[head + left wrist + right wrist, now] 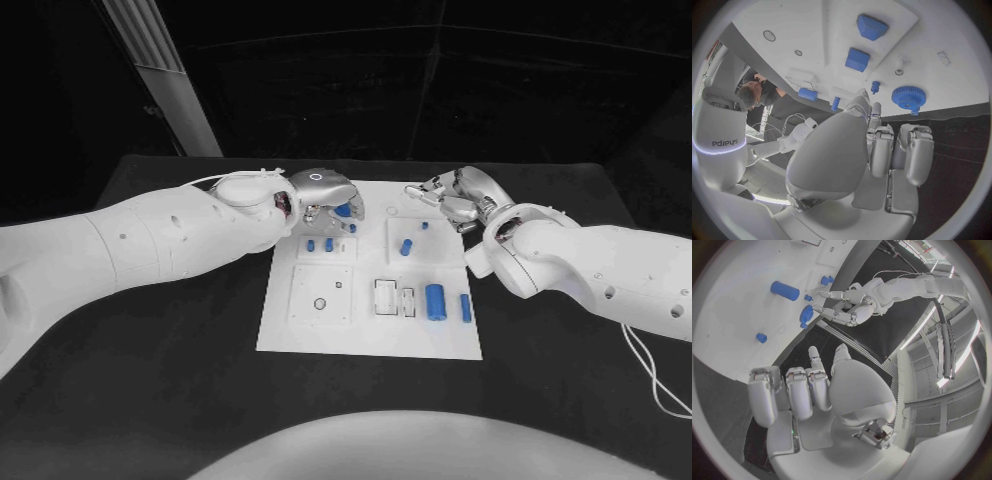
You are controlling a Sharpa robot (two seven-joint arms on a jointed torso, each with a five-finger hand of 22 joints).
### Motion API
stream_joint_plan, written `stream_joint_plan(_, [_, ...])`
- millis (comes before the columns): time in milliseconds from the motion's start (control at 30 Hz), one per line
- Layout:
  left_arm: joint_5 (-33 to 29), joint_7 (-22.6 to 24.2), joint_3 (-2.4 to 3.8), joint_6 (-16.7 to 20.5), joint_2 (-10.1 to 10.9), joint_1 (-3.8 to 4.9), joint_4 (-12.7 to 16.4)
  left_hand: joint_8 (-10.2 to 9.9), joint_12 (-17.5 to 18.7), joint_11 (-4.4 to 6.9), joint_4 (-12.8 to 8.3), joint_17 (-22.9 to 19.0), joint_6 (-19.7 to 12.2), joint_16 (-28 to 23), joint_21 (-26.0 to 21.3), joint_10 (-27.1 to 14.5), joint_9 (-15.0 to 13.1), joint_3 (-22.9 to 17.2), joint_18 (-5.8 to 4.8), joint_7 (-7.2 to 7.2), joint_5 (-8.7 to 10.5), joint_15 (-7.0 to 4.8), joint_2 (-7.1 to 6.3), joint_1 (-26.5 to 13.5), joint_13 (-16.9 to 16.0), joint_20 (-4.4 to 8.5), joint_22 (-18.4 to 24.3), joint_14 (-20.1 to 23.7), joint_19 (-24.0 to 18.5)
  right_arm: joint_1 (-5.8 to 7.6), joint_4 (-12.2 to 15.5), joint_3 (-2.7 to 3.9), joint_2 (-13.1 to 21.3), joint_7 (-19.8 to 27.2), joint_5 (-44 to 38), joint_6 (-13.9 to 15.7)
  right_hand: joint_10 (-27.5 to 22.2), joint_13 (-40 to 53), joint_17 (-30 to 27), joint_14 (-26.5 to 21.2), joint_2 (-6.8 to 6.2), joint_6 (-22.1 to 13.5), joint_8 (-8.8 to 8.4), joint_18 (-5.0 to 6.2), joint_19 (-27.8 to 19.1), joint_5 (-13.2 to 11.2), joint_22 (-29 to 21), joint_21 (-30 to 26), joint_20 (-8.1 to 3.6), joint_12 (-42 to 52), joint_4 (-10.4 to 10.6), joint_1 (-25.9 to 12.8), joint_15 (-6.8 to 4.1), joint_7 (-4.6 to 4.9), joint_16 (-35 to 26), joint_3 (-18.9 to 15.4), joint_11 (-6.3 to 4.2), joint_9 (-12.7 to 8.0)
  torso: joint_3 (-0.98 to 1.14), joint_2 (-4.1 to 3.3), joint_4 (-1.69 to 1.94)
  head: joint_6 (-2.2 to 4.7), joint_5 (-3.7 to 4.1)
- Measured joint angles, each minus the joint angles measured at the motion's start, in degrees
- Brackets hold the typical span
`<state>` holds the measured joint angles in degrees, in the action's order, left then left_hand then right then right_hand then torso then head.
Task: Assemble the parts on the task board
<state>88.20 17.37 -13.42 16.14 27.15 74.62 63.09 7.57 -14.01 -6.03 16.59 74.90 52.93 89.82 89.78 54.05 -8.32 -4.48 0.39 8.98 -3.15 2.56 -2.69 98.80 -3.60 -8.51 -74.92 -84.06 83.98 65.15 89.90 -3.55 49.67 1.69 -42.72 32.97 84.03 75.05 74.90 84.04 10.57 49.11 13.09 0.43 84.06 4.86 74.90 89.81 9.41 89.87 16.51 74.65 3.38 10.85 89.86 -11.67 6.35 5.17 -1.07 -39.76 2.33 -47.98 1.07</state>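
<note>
The white task board [368, 335] lies in the middle of the black table. Several blue parts sit on it: two small blocks [319, 244], a peg [407, 248], and cylinders [434, 300] near the front right. My left hand [320, 195] hovers over the board's far left corner, fingers loosely bent, holding nothing. Just beyond its fingers [879, 150] lie a blue gear [908, 96] and a small peg [874, 86]. My right hand [454, 195] hangs over the far right corner, also holding nothing. The right wrist view shows the gear [806, 314], a cylinder [784, 290] and my left hand [845, 310].
Black table [173, 350] surrounds the board on all sides. White socket plates [322, 295] with small holes sit on the board's left half, and a rectangular slot [387, 296] lies near its middle. A pale pillar [166, 80] stands behind the table at far left.
</note>
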Motion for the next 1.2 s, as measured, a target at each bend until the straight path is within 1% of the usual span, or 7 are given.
stream_joint_plan(300, [0.40, -0.26, 0.00, -0.22, -0.93, -0.22, -1.76, -0.16, 0.00, 0.00, -0.06, 0.00, 0.00, 0.00, 0.00, 0.00, 0.08, -0.24, 0.00, 0.00, 0.00, 0.00, 0.01, 0.01, -0.01, 0.00, 0.00, 0.00, 0.00, 0.00, 0.06, 0.00, 0.01, -0.20, -0.01, -0.01, 0.00, 0.01, 0.00, 0.00, 0.00, 0.00, 0.00, 0.00, 0.00, 0.00, 0.00, 0.00, 0.00, 0.00, 0.00, 0.00, 0.00, 0.00, 0.00, 0.00, 0.00, 0.00, 0.03, 0.00, 0.00, -0.05, 0.12])
stream_joint_plan(333, [0.42, -0.28, 0.00, -0.28, -0.99, -0.26, -1.87, -0.23, 0.00, 0.00, 0.01, 0.00, 0.00, 0.00, 0.00, 0.00, 0.14, -0.31, 0.00, 0.00, 0.00, 0.00, 0.23, 0.23, -0.01, 0.00, 0.00, 0.00, 0.00, 0.00, 0.08, 0.00, 0.01, -0.22, -0.01, -0.01, 0.00, 0.01, 0.00, 0.00, 0.00, 0.00, 0.00, 0.00, 0.00, 0.00, 0.00, 0.00, 0.00, 0.00, 0.00, 0.00, 0.00, 0.00, 0.00, 0.00, 0.00, 0.00, 0.03, 0.00, 0.00, -0.06, 0.12])
stream_joint_plan(467, [0.50, -0.40, 0.00, -0.53, -1.36, -0.39, -2.31, -0.23, 0.27, 0.00, -0.09, 0.00, 0.00, 0.00, 0.00, 0.00, 0.24, -0.41, 0.00, 0.00, 0.00, 0.00, 0.03, 0.44, 0.00, 0.00, 0.00, 0.00, 0.00, 0.00, 0.14, 0.00, 0.01, -0.32, -0.02, -0.01, 0.00, 0.02, 0.00, 0.00, 0.00, 0.00, 0.00, 0.00, 0.00, 0.00, 0.00, 0.00, 0.00, 0.00, 0.00, 0.00, 0.00, 0.00, 0.00, 0.00, 0.00, 0.00, 0.03, 0.01, 0.00, -0.15, 0.19])
stream_joint_plan(633, [0.55, -0.59, 0.00, -0.69, -1.92, -0.53, -2.96, -0.62, 0.66, 0.00, -0.08, 0.00, 0.00, 0.00, 0.00, 0.00, 0.51, -1.03, 0.00, 0.00, 0.00, 0.00, 0.60, 1.01, 0.05, 0.00, 0.00, 0.00, 0.00, 0.00, 0.18, 0.00, 0.03, -0.46, -0.02, -0.03, 0.00, 0.02, 0.00, 0.00, 0.02, 0.00, 0.23, 0.00, 0.00, 0.00, 0.00, 0.00, 0.00, 0.00, 0.00, 0.02, 0.00, 0.00, 0.00, 0.00, 0.00, 0.00, 0.03, 0.01, 0.00, -0.24, 0.21])
stream_joint_plan(733, [0.57, -0.71, 0.00, -0.78, -2.20, -0.63, -3.35, -0.62, 0.66, 0.00, -0.08, 0.00, 0.00, 0.00, 0.00, 0.00, 0.51, -1.03, 0.00, 0.00, 0.00, 0.01, 0.37, 1.23, 0.05, 0.00, 0.00, 0.00, 0.00, 0.00, 0.20, 0.00, 0.03, -0.55, -0.02, -0.04, 0.00, 0.05, 0.00, 0.00, 0.24, 0.00, 0.23, 0.00, 0.00, 0.00, 0.00, 0.00, 0.00, 0.02, 0.00, 0.24, 0.00, 0.00, 0.00, 0.00, 0.00, 0.00, 0.01, 0.01, 0.00, -0.25, 0.21])
stream_joint_plan(1100, [0.90, -0.90, 0.01, -1.64, -3.27, -1.23, -4.59, -0.62, 0.89, 0.00, -0.08, 0.00, 0.24, 0.00, -0.01, 0.00, 0.68, -1.34, 0.00, 0.19, 0.00, 0.01, 0.59, 1.44, 0.04, 0.00, 0.00, 0.00, 0.00, 0.00, 0.24, 0.00, 0.00, -0.86, -0.04, -0.08, 0.00, 0.00, 0.00, 0.00, 0.24, 0.00, 0.22, 0.00, 0.00, 0.00, 0.00, 0.00, 0.00, 0.02, 0.00, 0.24, 0.00, 0.00, 0.00, 0.00, 0.00, 0.00, 0.01, 0.03, 0.01, -0.35, 0.13])
stream_joint_plan(1200, [1.27, -0.96, 0.01, -1.95, -3.35, -1.30, -4.91, -0.62, 1.14, -0.01, -0.08, 0.00, 0.42, 0.00, -0.01, 0.00, 0.68, -1.35, 0.00, 0.01, 0.00, 0.01, 0.59, 1.44, 0.04, 0.00, 0.00, 0.00, 0.00, 0.00, 0.25, 0.00, 0.00, -0.95, -0.05, -0.10, 0.00, 0.00, 0.00, 0.00, 0.23, 0.00, 0.22, 0.00, 0.00, 0.00, 0.00, 0.00, 0.00, 0.02, 0.00, 0.23, 0.00, 0.00, 0.00, 0.00, 0.00, 0.00, 0.01, 0.03, 0.03, -0.40, 0.13])
